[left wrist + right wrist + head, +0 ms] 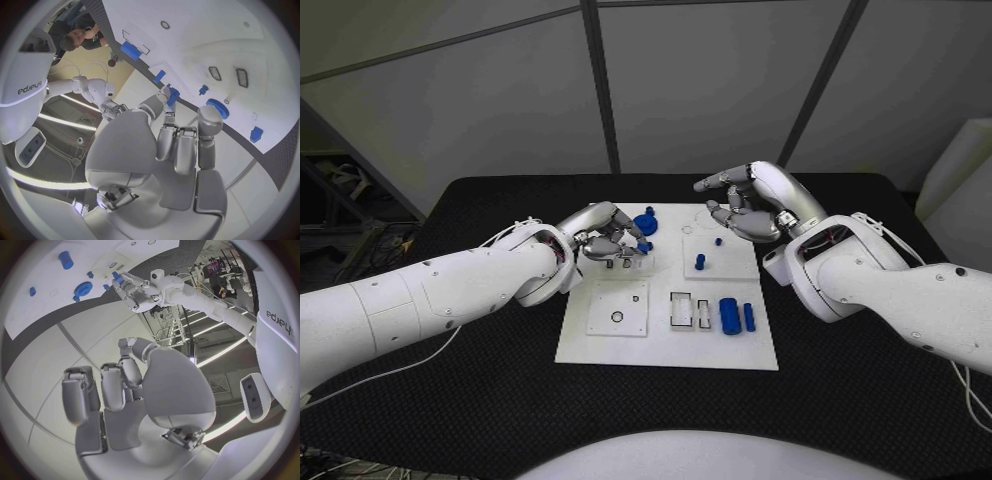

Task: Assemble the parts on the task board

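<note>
Left robot hand over the far left part of the white task board, fingers pinched around a small blue part, holding it just above the board. Right robot hand raised over the board's far right corner, fingers loosely curled and apart, gripping nothing. Blue gear sitting on the board just beside the left robot hand. Two small blue pegs upright mid-board, and near the front edge two blue cylinders side by side next to a white rectangular frame. Black tabletop underneath.
</note>
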### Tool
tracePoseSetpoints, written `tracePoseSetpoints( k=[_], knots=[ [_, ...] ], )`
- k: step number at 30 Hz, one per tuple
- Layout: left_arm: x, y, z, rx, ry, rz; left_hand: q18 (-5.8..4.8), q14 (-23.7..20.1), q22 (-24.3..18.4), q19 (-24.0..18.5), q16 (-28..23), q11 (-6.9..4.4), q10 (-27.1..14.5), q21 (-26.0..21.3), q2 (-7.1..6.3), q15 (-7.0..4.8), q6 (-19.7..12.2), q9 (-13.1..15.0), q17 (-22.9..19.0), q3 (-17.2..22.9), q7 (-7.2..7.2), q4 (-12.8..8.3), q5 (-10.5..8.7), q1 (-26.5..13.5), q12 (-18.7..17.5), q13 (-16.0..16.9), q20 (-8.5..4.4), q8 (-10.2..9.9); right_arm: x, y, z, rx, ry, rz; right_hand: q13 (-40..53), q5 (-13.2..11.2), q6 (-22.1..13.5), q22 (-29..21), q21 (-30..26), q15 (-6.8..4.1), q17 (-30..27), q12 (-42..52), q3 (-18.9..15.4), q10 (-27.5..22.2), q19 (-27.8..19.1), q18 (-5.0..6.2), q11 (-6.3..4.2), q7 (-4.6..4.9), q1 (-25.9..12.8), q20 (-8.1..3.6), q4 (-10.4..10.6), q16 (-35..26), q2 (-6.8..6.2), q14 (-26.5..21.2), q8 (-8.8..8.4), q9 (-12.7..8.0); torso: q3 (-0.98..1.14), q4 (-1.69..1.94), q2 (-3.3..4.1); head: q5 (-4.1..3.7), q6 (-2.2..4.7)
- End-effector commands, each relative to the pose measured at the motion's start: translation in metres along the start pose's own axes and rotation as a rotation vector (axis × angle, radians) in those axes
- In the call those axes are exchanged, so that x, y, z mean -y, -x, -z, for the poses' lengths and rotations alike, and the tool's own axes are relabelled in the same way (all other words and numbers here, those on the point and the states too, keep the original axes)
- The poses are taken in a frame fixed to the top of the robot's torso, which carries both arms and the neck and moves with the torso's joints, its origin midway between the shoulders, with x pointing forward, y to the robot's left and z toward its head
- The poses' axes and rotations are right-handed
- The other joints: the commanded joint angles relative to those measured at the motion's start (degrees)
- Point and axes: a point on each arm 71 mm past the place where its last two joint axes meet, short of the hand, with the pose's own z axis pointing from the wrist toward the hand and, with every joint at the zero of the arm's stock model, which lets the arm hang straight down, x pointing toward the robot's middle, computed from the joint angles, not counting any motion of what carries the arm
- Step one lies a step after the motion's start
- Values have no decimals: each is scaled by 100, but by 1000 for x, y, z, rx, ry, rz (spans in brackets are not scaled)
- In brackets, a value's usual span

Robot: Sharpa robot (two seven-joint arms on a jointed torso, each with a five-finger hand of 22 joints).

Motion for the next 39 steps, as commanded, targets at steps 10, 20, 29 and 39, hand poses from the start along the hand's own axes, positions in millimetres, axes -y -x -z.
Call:
tracePoseSetpoints(
  k=[10, 20, 29, 39],
  knots=[
    [4, -9, -7, -95, -125, -41, -405, 428, 1, -58, -11, 15, 9, -16, 41, -27, 276, 165, 1006, -9, -124, -25, 13, 12, 40, 769, 8, 6, 4, 1, -1, -7, -30, -2, -6, 51, 21, 1506, 37, 18, 104, -22, 5, -31, 583, -43, -6, 1, -11, 30, -23, -17, -29, 298, -9, -1, -1, -1, 6, -10, -45],
    [-5, -13, -12, -135, -68, -52, -416, 433, 39, -35, 0, 18, 56, 20, 42, -21, 268, 149, 1026, -47, -129, -4, 13, -24, 115, 821, 13, -9, 5, 0, -1, -17, -39, 1, -5, 62, 20, 1506, 37, 18, 104, -22, 8, -30, 583, -43, -5, 2, -18, 30, -24, -17, -28, 298, -10, -2, 4, -11, 2, -7, -77],
    [-11, -17, -14, -181, -13, -67, -415, 425, 45, -41, -6, 14, 76, 20, 34, -19, 273, 135, 1013, -89, -139, 6, 13, -47, 152, 848, 17, -18, 5, 0, -1, -20, -43, 2, -5, 62, 20, 1506, 37, 18, 104, -22, 8, -30, 583, -43, -5, 2, -18, 30, -24, -17, -28, 298, -10, -2, 0, 1, -3, -15, -96],
    [-13, -17, -16, -179, 21, -80, -415, 426, 51, -42, -2, 10, 92, 23, 38, -20, 276, 125, 1020, -113, -147, 18, 13, -62, 181, 868, 18, -24, 5, -1, -2, -22, -46, 3, -5, 62, 20, 1506, 37, 18, 104, -22, 8, -30, 583, -43, -5, 2, -18, 30, -24, -17, -28, 298, -10, -2, -1, -4, 0, -23, -99]
  ],
)
